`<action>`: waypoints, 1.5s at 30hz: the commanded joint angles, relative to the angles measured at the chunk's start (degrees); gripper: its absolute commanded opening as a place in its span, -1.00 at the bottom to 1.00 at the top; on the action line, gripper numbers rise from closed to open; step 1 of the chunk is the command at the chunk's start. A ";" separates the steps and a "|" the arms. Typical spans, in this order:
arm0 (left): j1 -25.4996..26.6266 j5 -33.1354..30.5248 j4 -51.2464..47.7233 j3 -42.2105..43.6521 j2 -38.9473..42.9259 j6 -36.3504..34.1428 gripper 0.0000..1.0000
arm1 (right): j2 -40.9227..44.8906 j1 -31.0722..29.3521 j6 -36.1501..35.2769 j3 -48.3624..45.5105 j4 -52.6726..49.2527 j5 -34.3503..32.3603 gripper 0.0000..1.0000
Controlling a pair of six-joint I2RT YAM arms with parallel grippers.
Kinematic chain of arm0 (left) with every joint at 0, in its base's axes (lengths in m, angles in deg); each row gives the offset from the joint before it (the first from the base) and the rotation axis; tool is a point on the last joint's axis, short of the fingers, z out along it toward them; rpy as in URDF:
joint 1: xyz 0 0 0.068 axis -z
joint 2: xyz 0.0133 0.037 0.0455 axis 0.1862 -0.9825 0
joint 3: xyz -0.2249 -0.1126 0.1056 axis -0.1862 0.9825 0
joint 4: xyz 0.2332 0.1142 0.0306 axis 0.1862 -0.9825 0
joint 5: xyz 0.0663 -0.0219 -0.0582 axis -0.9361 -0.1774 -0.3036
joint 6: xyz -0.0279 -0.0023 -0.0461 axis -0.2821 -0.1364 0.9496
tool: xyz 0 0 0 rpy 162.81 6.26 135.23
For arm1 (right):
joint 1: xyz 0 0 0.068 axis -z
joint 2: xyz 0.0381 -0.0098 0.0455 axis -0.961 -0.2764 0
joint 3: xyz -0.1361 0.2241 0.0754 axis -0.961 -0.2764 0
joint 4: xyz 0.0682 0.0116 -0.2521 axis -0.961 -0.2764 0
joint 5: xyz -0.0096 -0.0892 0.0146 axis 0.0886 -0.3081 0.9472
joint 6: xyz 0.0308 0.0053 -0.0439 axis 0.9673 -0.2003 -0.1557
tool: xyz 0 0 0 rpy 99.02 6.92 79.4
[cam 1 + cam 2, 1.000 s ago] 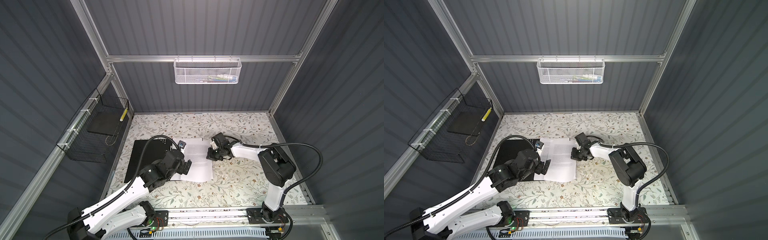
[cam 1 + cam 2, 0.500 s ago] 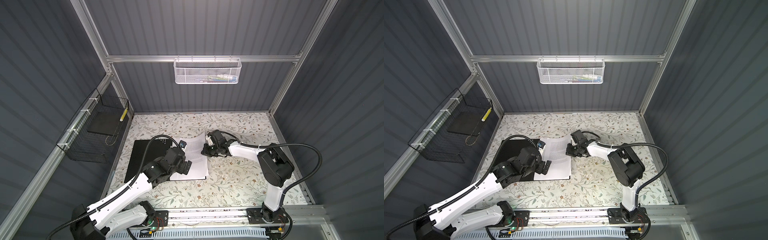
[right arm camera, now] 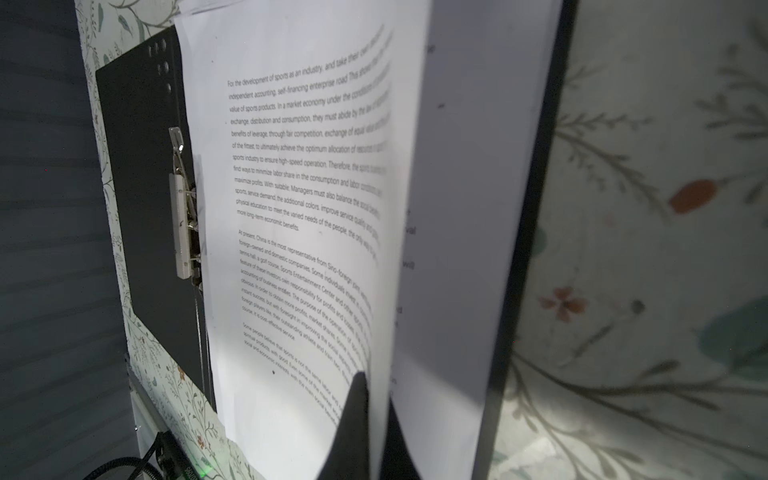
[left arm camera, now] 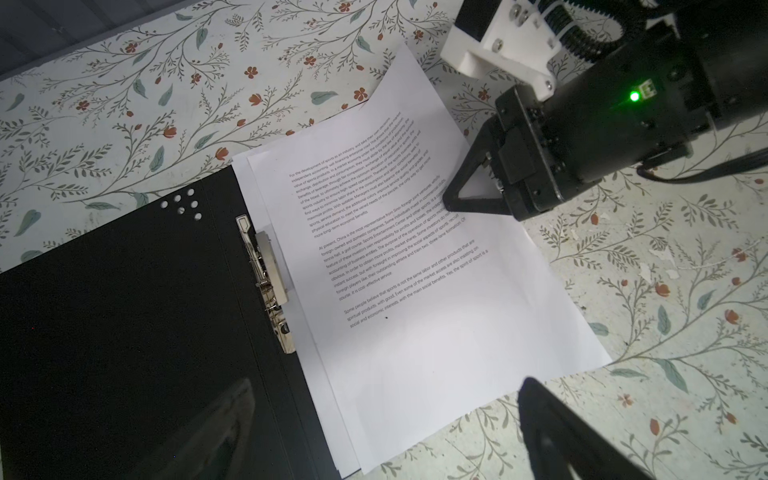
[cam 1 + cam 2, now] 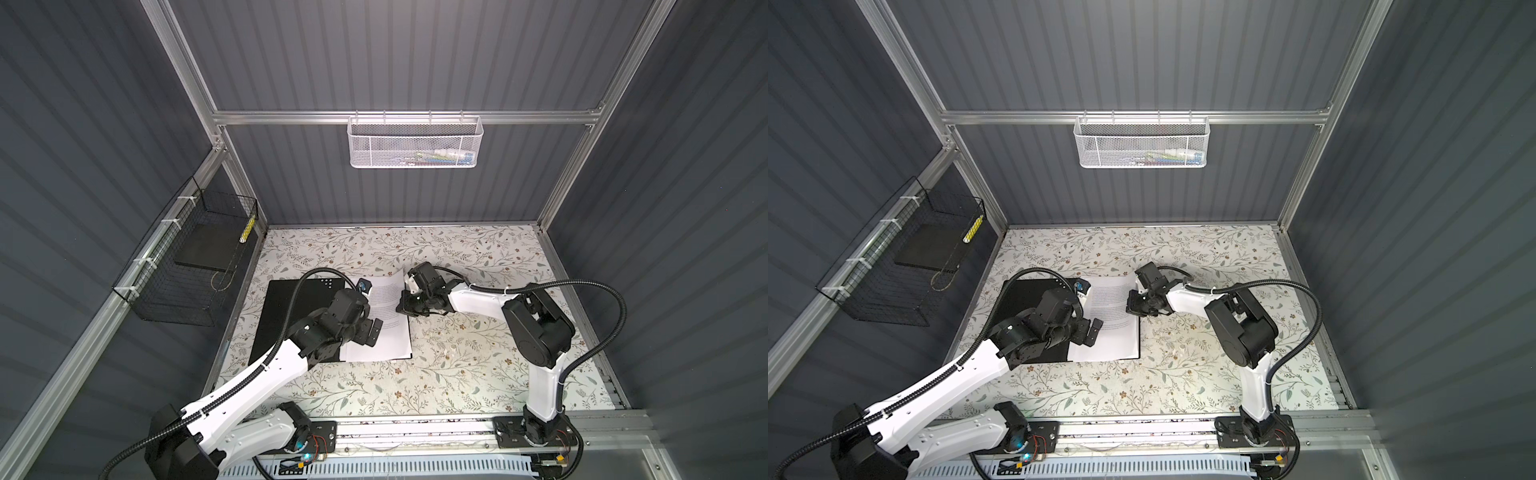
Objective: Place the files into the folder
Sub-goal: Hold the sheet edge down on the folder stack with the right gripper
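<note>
The folder (image 5: pixel 286 316) (image 5: pixel 1021 299) lies open on the table, black inside, with a metal clip (image 4: pixel 270 282) along its spine. The files (image 5: pixel 386 332) (image 5: pixel 1113 336) are white printed sheets stacked on its right half. My right gripper (image 5: pixel 401 305) (image 3: pixel 376 415) is shut on the right edge of the top sheet (image 3: pixel 291 208), which bows upward; another sheet and the folder's black edge (image 3: pixel 528 249) lie below it. Well above the sheets' near left part, my left gripper (image 5: pixel 372 332) (image 4: pixel 386 436) hovers open and holds nothing.
A black wire basket (image 5: pixel 187 266) holding a dark slab hangs on the left wall. On the back wall is a white mesh basket (image 5: pixel 415 141). The floral table cover (image 5: pixel 457 374) stretches to the right and front of the folder.
My right gripper has moved left with the sheet's edge in it. The sheets have slid left over the folder's right half and the top one has bowed up. The left arm has barely moved.
</note>
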 commanded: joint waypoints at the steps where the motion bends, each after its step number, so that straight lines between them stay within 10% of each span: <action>1: -0.55 1.56 -1.22 -1.83 -0.42 0.28 1.00 | -0.88 -0.48 0.36 1.86 0.00 1.17 -1.00; 45: -2.35 4.89 -1.07 -1.99 -1.38 0.63 0.99 | -3.10 -1.45 4.86 3.00 -0.05 -0.23 -1.00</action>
